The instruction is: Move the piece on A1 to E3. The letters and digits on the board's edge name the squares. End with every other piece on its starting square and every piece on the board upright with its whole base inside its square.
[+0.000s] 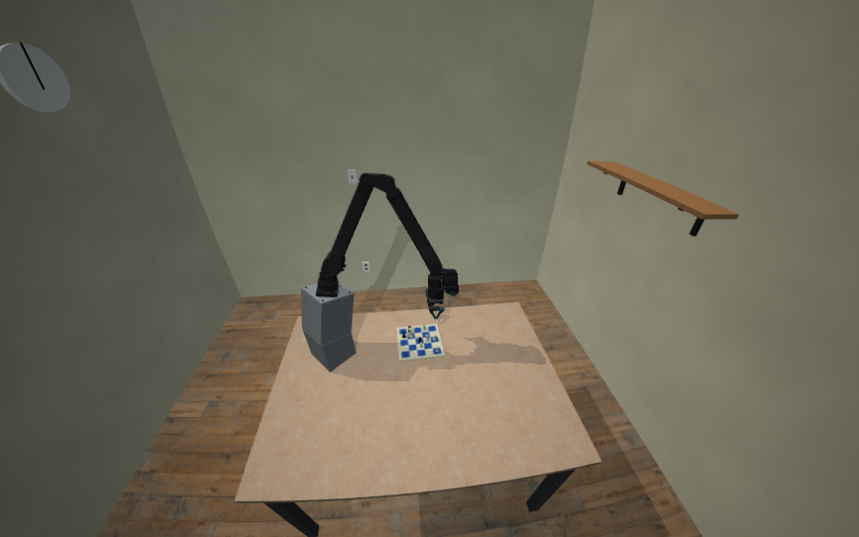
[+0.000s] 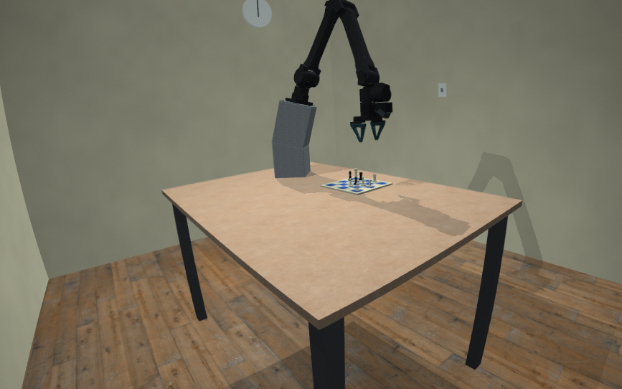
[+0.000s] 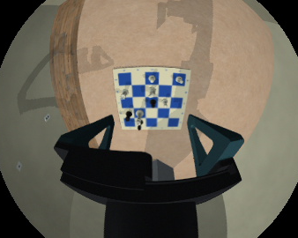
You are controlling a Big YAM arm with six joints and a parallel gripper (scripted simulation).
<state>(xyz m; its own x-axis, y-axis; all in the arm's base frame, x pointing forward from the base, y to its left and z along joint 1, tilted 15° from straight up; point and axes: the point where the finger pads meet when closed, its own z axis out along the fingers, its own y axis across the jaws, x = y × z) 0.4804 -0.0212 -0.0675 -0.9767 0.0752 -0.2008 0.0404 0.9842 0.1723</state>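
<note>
A blue-and-cream checkered chessboard (image 1: 420,342) carries black and white pieces on a tan table (image 1: 419,426); the arm (image 1: 412,226) is black, its pedestal (image 1: 325,326) grey.
</note>
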